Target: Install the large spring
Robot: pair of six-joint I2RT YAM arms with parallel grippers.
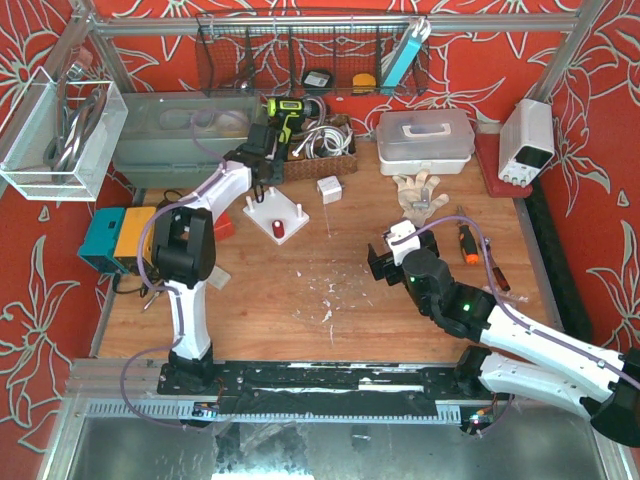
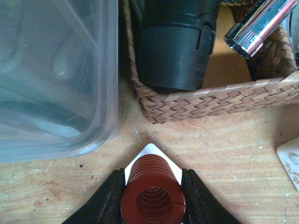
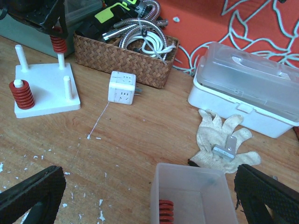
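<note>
The left gripper's (image 2: 153,176) black fingers (image 2: 110,198) are filling the near edge of its wrist view. They are pinching the large spring (image 2: 153,203) between them, jaws drawn in narrow against its red coils. The spring is standing upright with its bore facing the camera, over the far corner of the white board (image 2: 150,150). Beyond it, a clear tub (image 2: 56,79) is sitting to the left and a woven basket (image 2: 210,100) to the right, apart from each other. A black drill (image 2: 177,46) is lying in the basket.

From the right wrist, the held spring's lower end is meeting the top of a peg (image 3: 61,60), whose shaft is showing bare beneath it. I cannot tell whether the coils are around the tip. A second spring (image 3: 21,93) is sitting fully down on the board's near peg, and two other pegs are standing bare.

The right gripper (image 3: 149,196) is hovering high over the table (image 1: 300,300), right of the board and well apart from it, its jaws spread wide and holding nothing. Between its fingers a clear box (image 3: 194,186) is resting with a small spring (image 3: 166,210) inside. Farther off, a white adapter (image 3: 122,87) is lying just near of the basket. A glove (image 3: 219,140) is lying beside a white case (image 3: 247,88) to the right.
</note>
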